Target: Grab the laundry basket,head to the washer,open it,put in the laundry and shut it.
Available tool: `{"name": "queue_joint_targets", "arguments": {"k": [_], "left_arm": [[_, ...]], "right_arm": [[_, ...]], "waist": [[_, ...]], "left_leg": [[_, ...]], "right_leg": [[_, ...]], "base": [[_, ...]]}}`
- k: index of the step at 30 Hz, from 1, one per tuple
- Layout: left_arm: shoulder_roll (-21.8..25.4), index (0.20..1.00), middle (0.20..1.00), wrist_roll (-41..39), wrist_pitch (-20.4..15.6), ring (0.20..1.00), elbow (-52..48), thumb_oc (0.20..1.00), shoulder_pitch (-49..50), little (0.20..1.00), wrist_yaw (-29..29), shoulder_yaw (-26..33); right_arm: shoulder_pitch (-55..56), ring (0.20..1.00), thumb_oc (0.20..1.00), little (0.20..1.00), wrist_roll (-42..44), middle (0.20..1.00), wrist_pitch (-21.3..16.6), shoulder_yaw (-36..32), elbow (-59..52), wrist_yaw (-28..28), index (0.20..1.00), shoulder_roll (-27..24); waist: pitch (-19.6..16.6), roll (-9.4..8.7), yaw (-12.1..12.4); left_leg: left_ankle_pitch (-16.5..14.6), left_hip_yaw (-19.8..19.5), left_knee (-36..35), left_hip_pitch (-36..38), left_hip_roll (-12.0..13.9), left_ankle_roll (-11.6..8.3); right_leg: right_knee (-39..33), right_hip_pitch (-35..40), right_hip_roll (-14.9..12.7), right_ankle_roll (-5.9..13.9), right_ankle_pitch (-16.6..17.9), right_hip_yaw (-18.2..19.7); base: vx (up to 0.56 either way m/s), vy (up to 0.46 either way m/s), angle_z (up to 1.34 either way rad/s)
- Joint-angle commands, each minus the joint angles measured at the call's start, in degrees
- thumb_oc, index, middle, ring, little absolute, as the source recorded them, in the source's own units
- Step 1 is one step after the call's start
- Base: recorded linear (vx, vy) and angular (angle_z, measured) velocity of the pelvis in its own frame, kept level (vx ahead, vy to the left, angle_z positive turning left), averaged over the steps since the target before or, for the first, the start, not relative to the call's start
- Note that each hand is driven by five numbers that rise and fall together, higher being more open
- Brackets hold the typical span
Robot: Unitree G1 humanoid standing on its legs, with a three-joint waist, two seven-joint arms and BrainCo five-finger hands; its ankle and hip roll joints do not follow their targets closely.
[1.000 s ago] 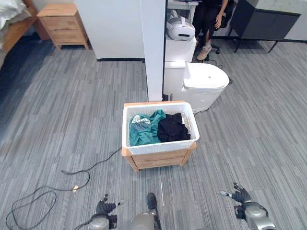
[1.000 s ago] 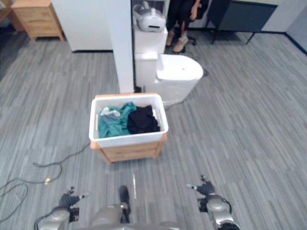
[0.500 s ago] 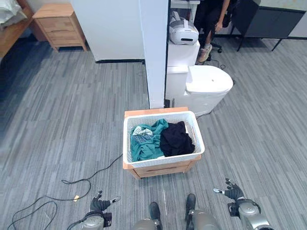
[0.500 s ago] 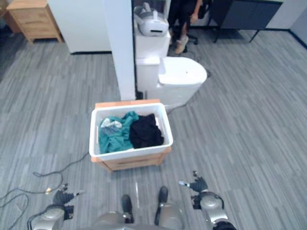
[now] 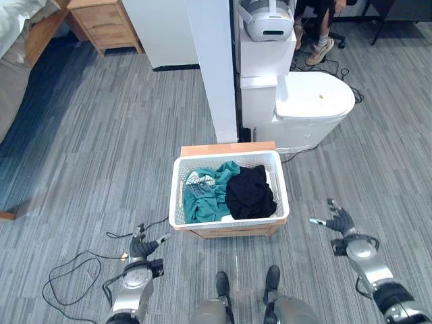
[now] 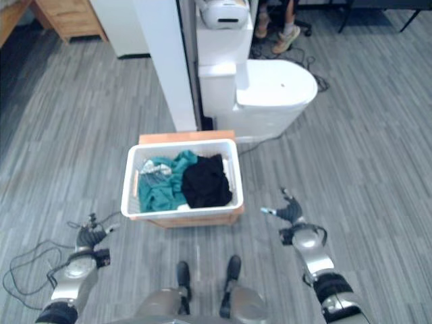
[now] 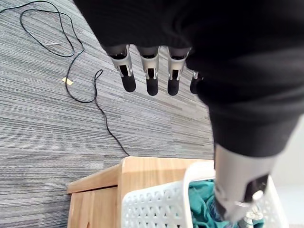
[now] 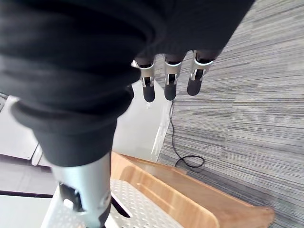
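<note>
While its fingers [image 7: 151, 78] hang straight and spread, holding nothing, the left hand [image 5: 140, 248] sits at the lower left of the head view, just off the basket's left corner and apart from it. The right hand [image 5: 341, 221] shows at the lower right, its fingers [image 8: 169, 78] likewise straight and loose, empty, and clear of the basket's right side.

Between the two hands, at the frame's centre, the white laundry basket [image 5: 177, 192] rests on a low wooden table [image 5: 226, 148]. Inside it lie a teal garment [image 5: 206, 194] on the left with a pale cloth [image 5: 196, 179] at its upper corner, and a black garment [image 5: 250, 192] on the right.

Just behind the table rises a white pillar [image 5: 212, 64]. Beside it, to the upper right, stands a white rounded appliance [image 5: 314, 108] with a white headset [image 5: 268, 16] on the box above it. A person's legs [image 5: 320, 27] show at the top edge. A wooden nightstand [image 5: 104, 23] stands at the upper left, with a bed [image 5: 20, 37] beside it. No writing is legible.
</note>
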Motion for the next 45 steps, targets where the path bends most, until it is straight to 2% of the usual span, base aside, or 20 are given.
{"name": "queue_joint_targets", "arguments": {"k": [1,4,8,11,17,18,19,20,26,34,38,45], "left_arm": [[1.21,1.000,1.000,-3.41,-2.80,1.000,2.35,1.000,-4.05,1.000,4.97,-1.37],[0.61,1.000,1.000,-7.06,-3.31,1.000,7.97,1.000,-11.34,1.000,7.66,-3.66],[2.51,1.000,1.000,-8.93,-3.07,1.000,15.36,1.000,-20.40,1.000,9.27,-6.65],[3.61,1.000,1.000,-7.85,-2.07,1.000,20.09,1.000,-27.76,1.000,9.36,-10.96],[3.18,1.000,1.000,-5.19,-0.48,1.000,25.46,1.000,-34.95,1.000,8.40,-16.04],[2.84,1.000,1.000,-3.33,0.08,1.000,26.29,1.000,-37.75,1.000,8.23,-18.30],[2.47,1.000,1.000,-2.78,0.37,1.000,26.69,1.000,-38.56,1.000,7.96,-18.99],[1.85,0.200,0.200,-2.08,0.62,0.200,26.48,0.200,-39.20,0.200,7.91,-19.50],[1.13,0.200,0.200,-0.38,0.57,0.200,22.66,0.200,-35.44,0.200,7.56,-19.07],[-0.73,0.200,0.200,2.38,-1.65,0.200,1.72,0.200,-19.27,0.200,8.27,-13.55],[-0.17,0.200,0.200,4.07,-2.08,0.200,-12.52,0.200,-6.38,0.200,4.72,-9.63],[2.22,0.200,0.200,6.23,-1.24,0.200,-25.70,0.200,7.21,0.200,-2.05,-4.87]], "right_arm": [[-3.73,1.000,1.000,1.000,2.83,1.000,-2.06,2.26,0.20,-3.45,1.000,2.51],[-10.94,1.000,1.000,1.000,5.89,1.000,-2.05,4.93,4.34,-6.31,1.000,5.53],[-19.92,1.000,1.000,1.000,9.48,1.000,-1.89,8.03,10.89,-8.48,1.000,7.96],[-26.95,1.000,1.000,1.000,9.90,1.000,-1.01,11.54,16.07,-9.26,1.000,8.70],[-32.30,1.000,1.000,1.000,8.82,1.000,0.12,15.53,21.47,-9.20,1.000,10.56],[-33.67,0.768,0.768,0.768,8.88,0.768,0.39,16.26,23.27,-9.05,0.768,11.07],[-33.96,0.489,0.489,0.489,8.82,0.489,0.58,16.48,23.86,-8.97,0.489,11.31],[-33.72,0.200,0.200,0.200,8.95,0.200,0.54,16.34,23.31,-8.99,0.200,11.47],[-29.40,0.200,0.200,0.200,9.27,0.200,-0.49,14.97,18.45,-8.90,0.200,11.02],[-14.90,0.200,0.200,0.200,2.21,0.200,-2.69,8.91,-2.42,-9.56,0.200,6.54],[-2.06,0.200,0.200,0.200,-0.28,0.200,-3.62,2.52,-15.83,-6.31,0.200,3.60],[13.19,0.200,0.200,0.200,-3.48,0.200,-4.35,-6.77,-30.90,-1.22,0.200,0.89]], "waist": [[0.68,-3.02,0.23],[2.12,-3.00,0.12],[3.22,-2.96,0.03],[4.48,-3.28,0.01],[5.13,-3.79,-0.22],[5.61,-3.96,-0.29],[5.83,-3.97,-0.36],[6.23,-4.06,-0.56],[6.13,-4.13,-0.94],[4.47,-3.80,-1.14],[1.86,-3.49,-1.50],[-1.36,-3.01,-2.90]], "left_leg": [[1.16,0.71,-0.20,-2.92,-0.06,-2.37],[1.96,0.82,-0.40,-5.29,0.19,-2.52],[2.77,0.73,-0.81,-8.24,0.25,-2.70],[3.48,0.81,-0.91,-10.24,0.26,-2.89],[4.00,0.73,-1.20,-12.23,0.19,-3.10],[4.22,0.77,-1.20,-12.97,0.09,-3.08],[4.22,0.76,-1.20,-13.18,0.07,-3.07],[4.33,0.62,-1.20,-13.54,-0.03,-3.09],[3.99,0.67,-1.20,-13.54,-0.20,-3.02],[2.15,1.10,-1.20,-9.27,-0.32,-2.60],[0.55,1.66,-1.07,-4.22,-0.29,-2.31],[-1.26,1.55,0.07,0.75,-0.16,-2.17]], "right_leg": [[3.91,-0.58,-2.09,3.84,-6.73,1.33],[4.73,-3.72,-1.95,3.75,-6.24,1.95],[5.83,-7.48,-1.95,3.84,-5.37,2.86],[6.32,-9.57,-2.26,4.04,-4.65,3.18],[5.84,-11.45,-2.39,4.48,-3.54,3.59],[5.50,-12.01,-2.41,4.64,-3.07,3.83],[5.41,-12.19,-2.41,4.72,-2.88,3.95],[5.08,-12.37,-2.41,4.81,-2.66,4.05],[4.68,-12.14,-2.37,4.88,-2.54,4.62],[4.03,-8.15,-2.23,4.72,-3.51,4.84],[3.45,-3.06,-1.90,4.41,-5.20,4.73],[2.77,2.19,-1.12,3.84,-7.04,5.39]], "base": [[-0.05,-0.004,0.01],[-0.09,-0.001,0.02],[-0.07,0.023,-0.05],[-0.03,0.030,-0.02],[0.00,0.005,0.00],[-0.01,0.028,0.03],[-0.02,0.037,0.02],[0.00,0.000,0.00],[0.00,0.000,0.00],[0.00,-0.011,-0.01],[0.09,-0.046,-0.10],[0.07,-0.039,-0.05]]}}
